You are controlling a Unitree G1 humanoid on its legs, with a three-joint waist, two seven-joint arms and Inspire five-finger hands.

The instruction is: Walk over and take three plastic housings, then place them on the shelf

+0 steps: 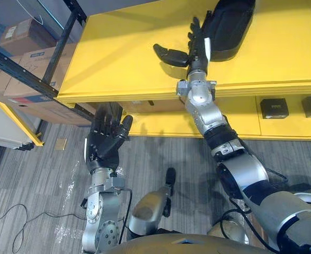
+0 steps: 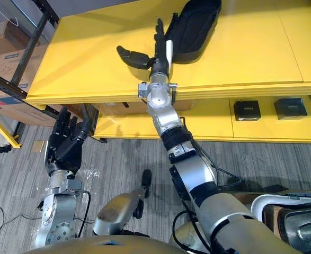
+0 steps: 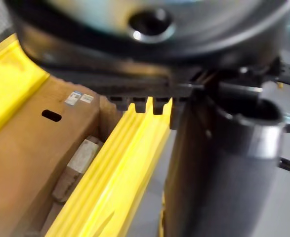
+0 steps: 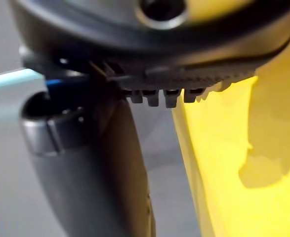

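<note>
On the yellow shelf (image 1: 118,58), a black housing (image 1: 232,26).

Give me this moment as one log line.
right hand: open, beside black housing on yellow shelf | left hand: open, idle below shelf edge

The dark left hand (image 3: 135,54) looms close, its thick thumb (image 3: 233,168) standing out. Past them runs a ridged yellow shelf edge (image 3: 120,163); beside it sits a brown cardboard box (image 3: 26,168) with two white labels (image 3: 79,98) and an oval handle slot (image 3: 51,116).
</note>
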